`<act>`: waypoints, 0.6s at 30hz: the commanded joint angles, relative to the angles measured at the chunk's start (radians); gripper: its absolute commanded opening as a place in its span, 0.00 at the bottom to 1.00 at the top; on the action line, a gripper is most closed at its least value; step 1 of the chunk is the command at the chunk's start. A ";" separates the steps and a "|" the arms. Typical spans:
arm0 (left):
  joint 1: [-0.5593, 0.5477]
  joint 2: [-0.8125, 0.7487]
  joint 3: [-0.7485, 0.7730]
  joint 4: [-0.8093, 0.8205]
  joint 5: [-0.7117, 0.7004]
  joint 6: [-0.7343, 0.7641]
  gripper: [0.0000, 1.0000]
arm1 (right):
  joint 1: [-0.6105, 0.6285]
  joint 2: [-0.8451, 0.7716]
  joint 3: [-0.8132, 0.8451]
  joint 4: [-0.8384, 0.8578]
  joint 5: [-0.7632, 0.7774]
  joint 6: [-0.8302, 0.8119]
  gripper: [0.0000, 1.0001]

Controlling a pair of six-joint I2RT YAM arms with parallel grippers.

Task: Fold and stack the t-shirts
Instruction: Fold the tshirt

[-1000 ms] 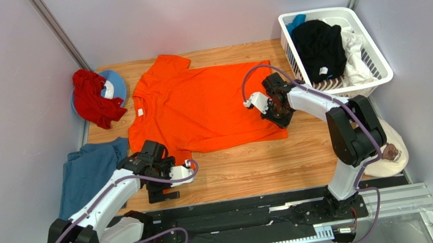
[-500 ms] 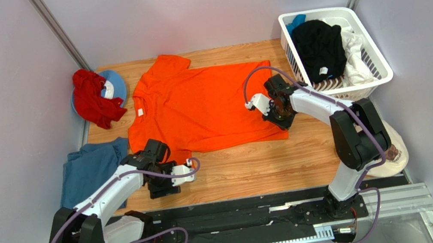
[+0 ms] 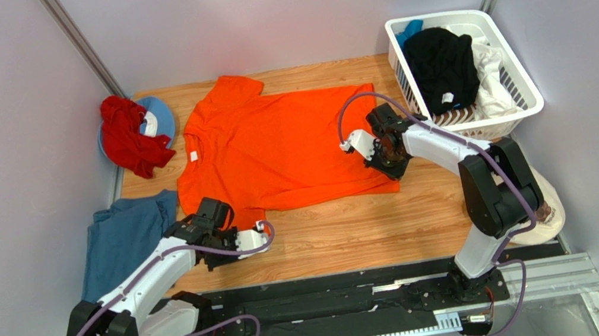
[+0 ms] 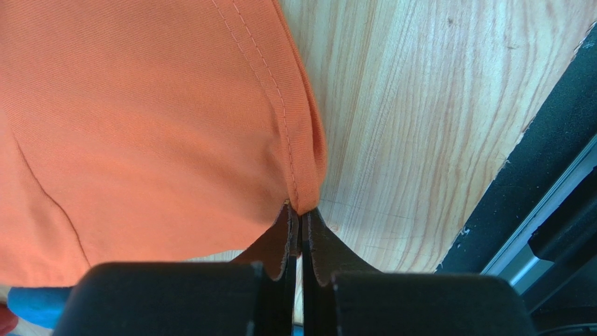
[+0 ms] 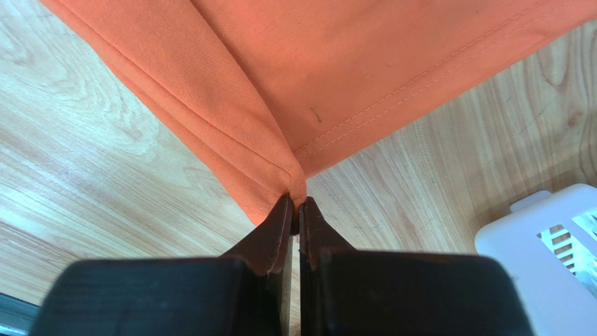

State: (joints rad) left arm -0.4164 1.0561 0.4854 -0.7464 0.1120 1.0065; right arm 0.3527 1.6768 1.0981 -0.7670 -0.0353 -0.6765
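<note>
A bright orange t-shirt (image 3: 282,148) lies spread flat on the wooden table (image 3: 349,232), neck to the left. My left gripper (image 3: 230,233) is at its near left sleeve and is shut on the sleeve's stitched hem (image 4: 298,161), which bunches up between the fingertips (image 4: 289,227). My right gripper (image 3: 393,167) is shut on a pinched fold of the orange shirt's bottom hem (image 5: 280,164) near its right corner. A dusty blue t-shirt (image 3: 120,237) lies folded at the table's left edge. Black (image 3: 440,64) and white (image 3: 490,66) shirts lie in the basket.
A white laundry basket (image 3: 527,100) stands at the back right, close to my right arm, and its corner (image 5: 546,238) shows in the right wrist view. A red cloth (image 3: 127,137) lies on a blue disc at the back left. A beige cap (image 3: 545,215) lies beside the right arm.
My left gripper stayed at the orange sleeve and went from open to shut on its hem. The right gripper kept its grip and barely moved.
</note>
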 commanded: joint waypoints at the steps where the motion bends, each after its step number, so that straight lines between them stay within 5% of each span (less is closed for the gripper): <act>1: 0.001 -0.028 -0.018 0.028 0.003 -0.014 0.00 | 0.003 -0.071 -0.004 -0.003 0.012 0.020 0.00; 18: 0.001 -0.159 0.061 -0.045 -0.006 -0.052 0.00 | 0.006 -0.353 -0.050 -0.161 0.028 0.051 0.00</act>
State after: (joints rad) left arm -0.4164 0.9337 0.4992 -0.7643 0.1024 0.9737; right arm 0.3531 1.4014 1.0599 -0.8680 -0.0341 -0.6476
